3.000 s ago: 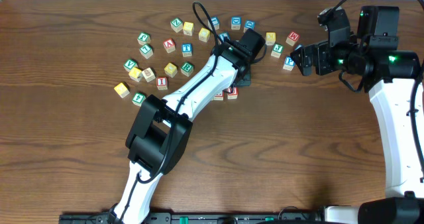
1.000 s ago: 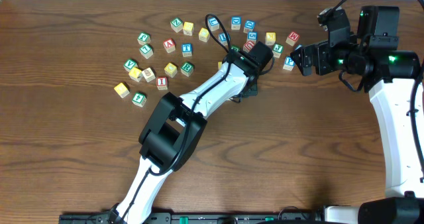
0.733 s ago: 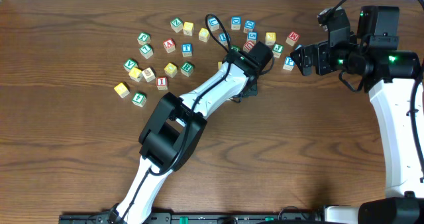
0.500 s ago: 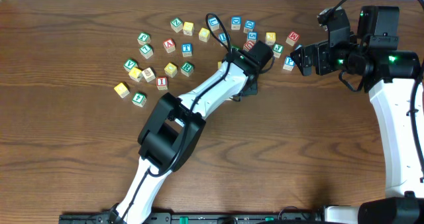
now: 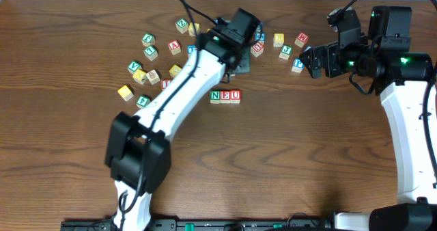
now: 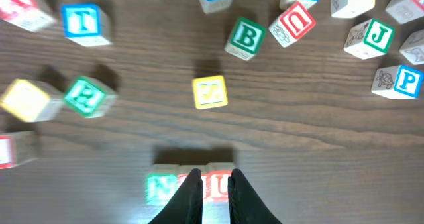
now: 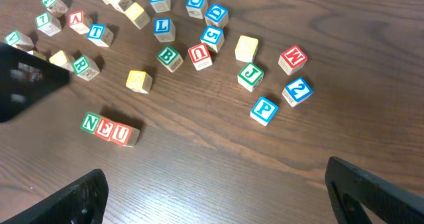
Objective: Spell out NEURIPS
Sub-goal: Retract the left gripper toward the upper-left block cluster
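Observation:
Three cubes stand side by side as a row N, E, U on the wooden table; the same row shows in the right wrist view. My left gripper hovers just beyond that row, slightly open and empty, and its fingertips overlap the row in its own view. Loose nearby are a green R, a blue P and a blue S. My right gripper is open at the far right, holding nothing.
Several other letter cubes lie scattered behind the row: a green B, a red U, a green J, a yellow cube, a blue T. The left arm crosses the left cluster.
The left arm has swung left and back toward the far cubes, uncovering the N, E, U row it had been over. The right arm has not moved.

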You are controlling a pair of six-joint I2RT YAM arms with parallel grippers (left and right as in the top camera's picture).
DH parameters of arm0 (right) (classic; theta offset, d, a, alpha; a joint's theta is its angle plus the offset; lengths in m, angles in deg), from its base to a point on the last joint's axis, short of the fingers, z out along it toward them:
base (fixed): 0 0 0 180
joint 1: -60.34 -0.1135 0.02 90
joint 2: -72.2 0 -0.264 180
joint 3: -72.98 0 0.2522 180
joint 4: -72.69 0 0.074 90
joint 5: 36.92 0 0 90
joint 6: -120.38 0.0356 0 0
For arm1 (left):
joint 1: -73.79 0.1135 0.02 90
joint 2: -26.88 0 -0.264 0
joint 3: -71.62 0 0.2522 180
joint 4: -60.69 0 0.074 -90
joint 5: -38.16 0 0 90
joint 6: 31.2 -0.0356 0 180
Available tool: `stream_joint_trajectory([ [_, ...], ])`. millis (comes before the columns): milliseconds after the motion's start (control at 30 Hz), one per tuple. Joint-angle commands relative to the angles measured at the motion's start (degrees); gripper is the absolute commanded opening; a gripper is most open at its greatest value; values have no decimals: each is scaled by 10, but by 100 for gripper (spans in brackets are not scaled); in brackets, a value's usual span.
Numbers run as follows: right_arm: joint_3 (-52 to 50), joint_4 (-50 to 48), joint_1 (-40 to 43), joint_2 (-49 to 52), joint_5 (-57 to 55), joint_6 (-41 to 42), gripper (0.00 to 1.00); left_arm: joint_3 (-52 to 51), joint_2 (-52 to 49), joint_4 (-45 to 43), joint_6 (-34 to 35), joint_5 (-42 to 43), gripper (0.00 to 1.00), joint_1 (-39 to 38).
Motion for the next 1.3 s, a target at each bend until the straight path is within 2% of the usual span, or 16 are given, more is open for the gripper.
stream_joint_trajectory([
  [0, 12, -1, 1, 0, 10, 3, 99, 18, 40, 26, -46, -1, 15, 25],
  [167, 12, -1, 1, 0, 10, 3, 99, 18, 72, 96, -81, -1, 15, 77],
  [400, 12, -1, 1, 0, 10, 3, 99, 18, 84, 150, -82, -1, 15, 148],
  [467, 12, -1, 1, 0, 10, 3, 99, 18, 84, 157, -82, -1, 24, 163],
  [733, 12, -1, 1, 0, 10, 3, 99, 18, 84, 174, -87, -1, 31, 189],
  [967, 12, -1, 1, 0, 10, 3, 99, 17, 84, 181, -108, -1, 47, 189],
  [1067, 12, -2, 1, 0, 10, 3, 99, 17, 84, 182, -108, -1, 51, 189],
  [1267, 12, -2, 1, 0, 57, 3, 99, 17, 84, 182, -108, -1, 51, 189],
])
